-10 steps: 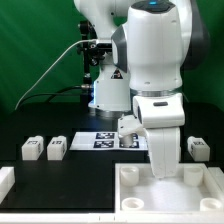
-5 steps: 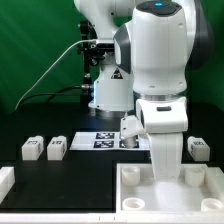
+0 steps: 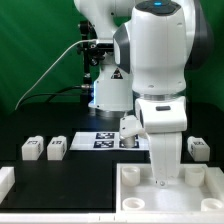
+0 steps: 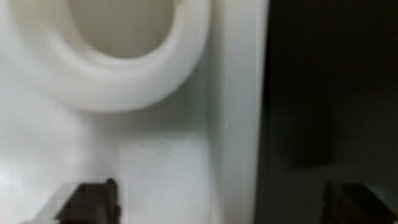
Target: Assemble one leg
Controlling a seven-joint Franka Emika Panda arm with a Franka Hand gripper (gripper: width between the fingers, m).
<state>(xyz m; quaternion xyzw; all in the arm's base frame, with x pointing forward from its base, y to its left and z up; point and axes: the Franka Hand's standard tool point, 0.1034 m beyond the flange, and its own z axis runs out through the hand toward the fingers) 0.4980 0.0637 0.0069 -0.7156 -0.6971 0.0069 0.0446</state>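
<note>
Two legs (image 3: 31, 148) (image 3: 57, 147), small white blocks with tags, stand on the black table at the exterior view's left. Another leg (image 3: 198, 149) stands at the right. My gripper (image 3: 162, 183) points straight down into the large white rimmed tray piece (image 3: 135, 200) near its back edge. In the wrist view my gripper (image 4: 222, 205) is open, its dark fingertips (image 4: 86, 203) far apart with the tray's back wall between them. Below lie the tray's white surface (image 4: 160, 150), its edge against the dark table, and a round socket (image 4: 125, 30). No leg shows in the wrist view.
The marker board (image 3: 105, 139) lies flat behind the tray, partly hidden by my arm. A white piece (image 3: 5, 181) shows at the left edge. A green curtain hangs behind the robot base (image 3: 108, 95).
My gripper has moved slightly right. The legs have not moved.
</note>
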